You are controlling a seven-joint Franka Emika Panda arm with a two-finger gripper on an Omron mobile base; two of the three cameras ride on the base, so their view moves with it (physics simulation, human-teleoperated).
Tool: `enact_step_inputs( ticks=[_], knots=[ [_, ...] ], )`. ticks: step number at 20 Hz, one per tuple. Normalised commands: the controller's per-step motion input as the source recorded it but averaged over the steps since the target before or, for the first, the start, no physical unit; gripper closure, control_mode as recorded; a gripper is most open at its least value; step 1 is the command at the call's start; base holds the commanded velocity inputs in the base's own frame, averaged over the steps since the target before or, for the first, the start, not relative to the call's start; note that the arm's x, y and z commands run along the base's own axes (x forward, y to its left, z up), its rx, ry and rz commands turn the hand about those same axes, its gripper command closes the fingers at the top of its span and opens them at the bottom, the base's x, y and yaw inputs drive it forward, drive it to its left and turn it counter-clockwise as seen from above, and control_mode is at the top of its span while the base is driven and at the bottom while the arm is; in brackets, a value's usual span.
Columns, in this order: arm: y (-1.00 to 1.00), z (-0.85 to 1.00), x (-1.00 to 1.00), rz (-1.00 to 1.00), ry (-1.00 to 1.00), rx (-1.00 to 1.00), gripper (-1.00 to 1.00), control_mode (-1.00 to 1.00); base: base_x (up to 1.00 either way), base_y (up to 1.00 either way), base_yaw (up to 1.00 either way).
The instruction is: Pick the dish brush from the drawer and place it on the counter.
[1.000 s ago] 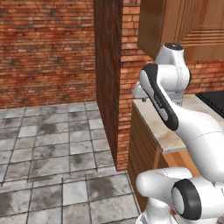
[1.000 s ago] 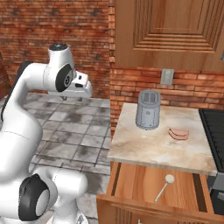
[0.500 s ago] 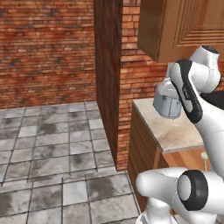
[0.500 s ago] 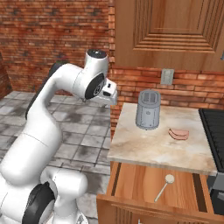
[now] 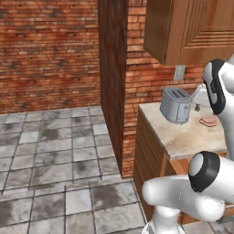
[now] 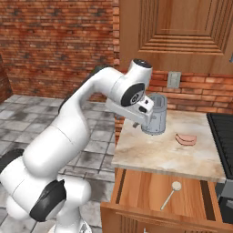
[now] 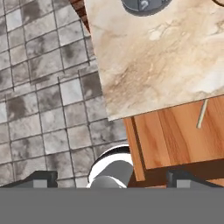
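- Drawer (image 6: 145, 195): I am seeing it standing pulled open beneath the counter's front edge, light inner panels showing.
- Dish brush (image 6: 170, 194): I am finding it lying flat on the drawer floor, right of middle, round pale head pointing toward the counter; the hand view is catching its handle (image 7: 201, 113) poking out from under the counter edge.
- Gripper (image 7: 109, 177): it is hovering high above the counter's left front corner, well apart from the brush, which is lying lower and to its right. Fingertips (image 7: 41, 178) are sitting wide apart, grasping nothing.
- Counter (image 6: 159, 152): beige slab carrying a grey toaster (image 6: 157, 119) and a pink item (image 6: 185, 139) to the toaster's right.
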Motion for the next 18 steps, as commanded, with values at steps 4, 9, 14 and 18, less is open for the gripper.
enact_step_inputs(
  ticks=[4,9,14,18],
  knots=[
    [-0.99,-0.52,-0.39,-0.1,0.11,0.0,-1.0,-1.0,0.0,0.0,0.0],
    [-0.77,-0.63,-0.54,-0.04,0.01,0.0,-1.0,-1.0,0.0,0.0,0.0],
    [-0.37,-0.76,-0.56,0.0,-0.03,0.0,-1.0,-1.0,0.0,0.0,0.0],
    [-0.16,-0.79,-0.44,0.0,-0.06,-0.03,-1.0,-1.0,0.0,0.0,0.0]
  ],
)
